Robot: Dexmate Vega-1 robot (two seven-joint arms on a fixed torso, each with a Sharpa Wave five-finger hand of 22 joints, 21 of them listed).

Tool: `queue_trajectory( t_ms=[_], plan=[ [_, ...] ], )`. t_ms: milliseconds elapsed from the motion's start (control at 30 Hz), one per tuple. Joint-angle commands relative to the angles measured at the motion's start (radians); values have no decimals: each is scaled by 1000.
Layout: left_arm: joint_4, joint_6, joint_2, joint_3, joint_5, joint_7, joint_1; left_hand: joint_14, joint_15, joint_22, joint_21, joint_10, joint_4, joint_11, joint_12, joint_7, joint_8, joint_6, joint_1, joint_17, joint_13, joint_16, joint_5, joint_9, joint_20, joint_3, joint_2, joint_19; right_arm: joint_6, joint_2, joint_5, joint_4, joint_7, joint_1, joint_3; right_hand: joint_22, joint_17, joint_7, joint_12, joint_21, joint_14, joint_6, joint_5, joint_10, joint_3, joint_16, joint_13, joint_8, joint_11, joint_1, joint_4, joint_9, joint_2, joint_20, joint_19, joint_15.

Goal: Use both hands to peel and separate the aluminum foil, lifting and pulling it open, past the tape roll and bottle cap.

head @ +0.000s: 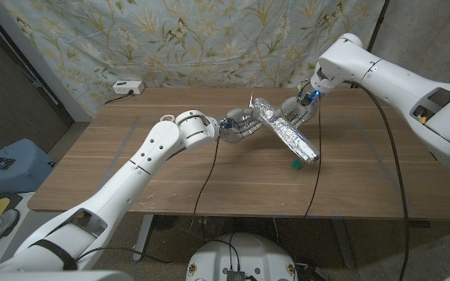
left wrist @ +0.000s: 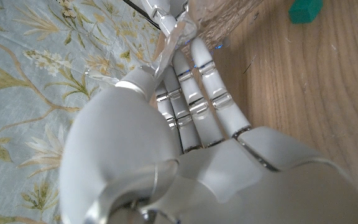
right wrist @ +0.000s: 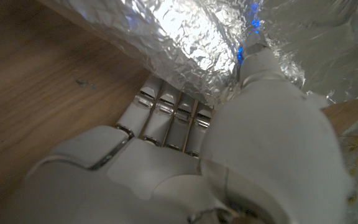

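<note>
Holding foil (head: 287, 129) above table (head: 131, 156) | left hand (head: 238, 125) pinched one edge | right hand (head: 301, 108) gripped other | green cap (head: 294, 165) lay beneath.

Glossy white arms (head: 143, 160), silver-jointed fingers (left wrist: 191, 102), black cables.

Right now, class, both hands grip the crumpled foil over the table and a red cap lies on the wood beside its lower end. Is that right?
Not quite: the head view shows the cap is green. The left hand and right hand do grip the foil.
</note>
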Motion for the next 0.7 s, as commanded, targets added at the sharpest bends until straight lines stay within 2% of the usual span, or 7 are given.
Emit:
queue_trajectory(
  t_ms=[33, 333, 500, 700],
  plan=[
    [-1, 2, 21, -11, 4, -31, 6, 1, 3, 4, 8, 32, 4, -34, 1, -1, 3, 7, 3, 6, 28, -1, -1, 7, -2, 8, -4, 0, -83, -11, 115, -2, -93, -59, 108, 3, 2, 22, 5, 9, 15, 25, 6, 1, 8, 5, 17, -2, 6, -10, 9, 5, 159, -1, 14, -23],
    [3, 12, 32, -16, -4, -46, 4, 0, 1, 4, 13, 34, 6, -33, -1, -4, 3, 7, -1, 9, 28, -4, -1, 8, -1, 9, -4, -3, -105, -28, 175, -7, -131, -85, 163, 3, -1, 28, 5, 15, 16, 21, 7, -3, 7, 2, 18, -4, 12, -14, 11, 9, 161, 3, 27, -19],
    [9, 15, 33, -17, -7, -54, 3, 0, 4, 4, 17, 36, 5, -34, 0, -3, 2, 7, 0, 10, 30, -6, -1, 7, -2, 10, -5, -4, -124, -30, 216, 2, -160, -111, 213, 2, 0, 30, 6, 20, 18, 17, 8, -5, 6, 2, 20, -6, 16, -19, 13, 11, 163, 8, 38, -17],
    [20, 18, 34, -19, -9, -65, -1, 2, 0, 3, 20, 32, 5, -35, -2, -3, 2, 9, -2, 10, 32, -8, -1, 7, -4, 10, -6, -6, -125, -54, 351, 13, -244, -134, 244, 2, -1, 32, 6, 27, 25, 14, 10, -5, 6, 2, 20, -8, 15, -22, 14, 14, 165, 7, 56, -14]
  ],
)
